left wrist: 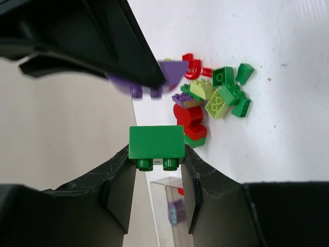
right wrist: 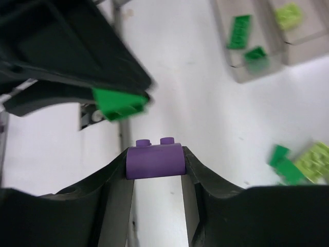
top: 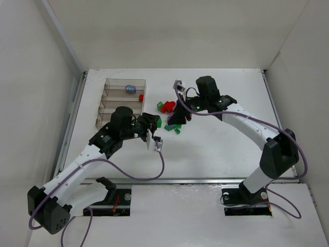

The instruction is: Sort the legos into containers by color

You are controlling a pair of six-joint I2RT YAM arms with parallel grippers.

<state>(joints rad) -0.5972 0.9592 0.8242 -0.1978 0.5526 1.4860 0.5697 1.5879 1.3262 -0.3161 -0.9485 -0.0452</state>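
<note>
My left gripper (left wrist: 157, 154) is shut on a dark green brick (left wrist: 157, 142), held above the table just right of the clear tray (top: 122, 103); in the top view the left gripper (top: 154, 124) faces my right gripper (top: 178, 110). My right gripper (right wrist: 155, 154) is shut on a purple brick (right wrist: 155, 160), above the loose pile of red, green and lime legos (left wrist: 211, 98). The tray holds a purple brick (top: 130, 88) and a red one (top: 141, 97) in its far compartments. Its near compartments hold green bricks (right wrist: 239, 32) and a lime one (right wrist: 288, 15).
The two grippers are close, tip to tip, over the middle of the table. Red bricks (top: 166, 107) and green bricks (top: 175, 127) lie under them. White walls enclose the table at left, back and right. A cable loops under the left arm (top: 154, 170).
</note>
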